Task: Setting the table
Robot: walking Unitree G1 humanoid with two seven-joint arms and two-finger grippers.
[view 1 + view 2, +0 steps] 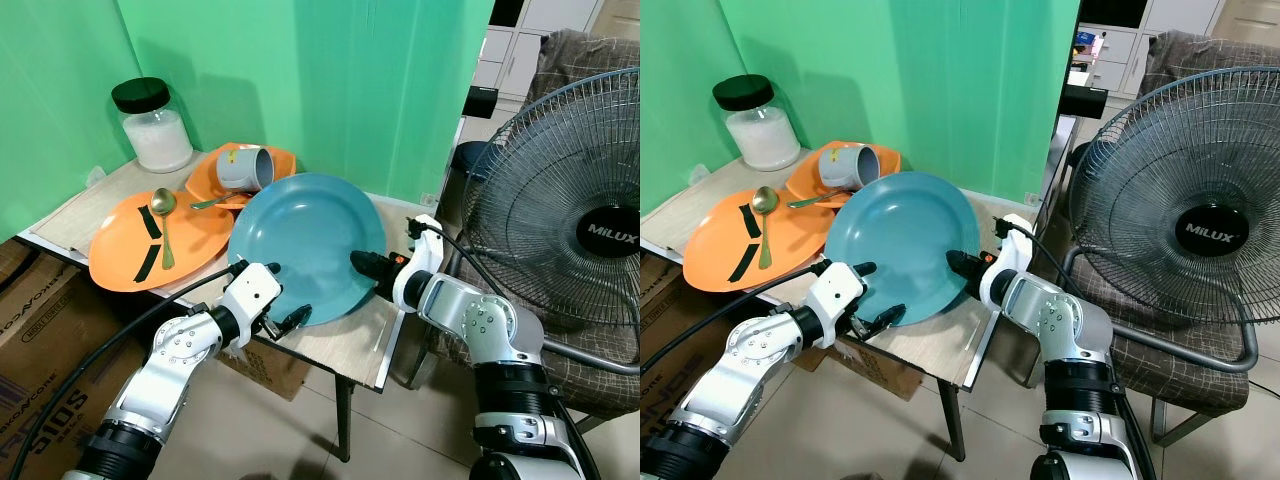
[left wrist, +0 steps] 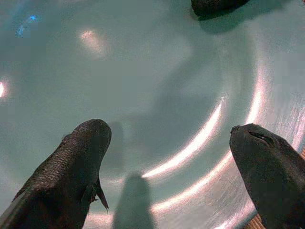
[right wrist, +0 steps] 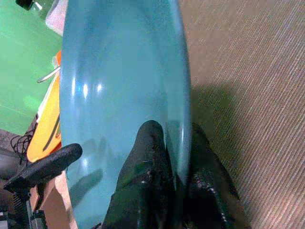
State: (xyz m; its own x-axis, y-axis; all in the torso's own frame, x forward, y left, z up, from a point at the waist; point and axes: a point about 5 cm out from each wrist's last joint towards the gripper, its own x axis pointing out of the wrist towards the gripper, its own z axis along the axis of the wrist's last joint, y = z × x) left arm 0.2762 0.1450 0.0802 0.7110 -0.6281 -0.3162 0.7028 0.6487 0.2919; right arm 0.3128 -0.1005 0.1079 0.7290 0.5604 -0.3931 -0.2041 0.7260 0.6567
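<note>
At the right of the frame you have a large fan (image 1: 590, 215) standing beside the small wooden table (image 1: 345, 350), which sits in front of a green backdrop (image 1: 300, 70). At the centre of the frame is the teal plate (image 1: 305, 245), tilted up on edge above the tabletop. Your right gripper (image 3: 174, 167) pinches its rim at the right, with 1 finger on the face and 1 behind. Your left gripper (image 1: 275, 295) sits at the plate's lower left edge with its 2 fingers (image 2: 71, 167) spread apart, hovering over the plate's face without closing on it. To the left of centre, a large orange plate (image 1: 130, 250) lies flat on the table, carrying a gold spoon (image 1: 163, 215) and 2 dark strips. Behind it, an orange bowl (image 1: 215, 185) holds a grey cup (image 1: 245, 167) lying on its side. In the upper left of the frame, a glass jar (image 1: 155, 125) with a black lid holds something white.
</note>
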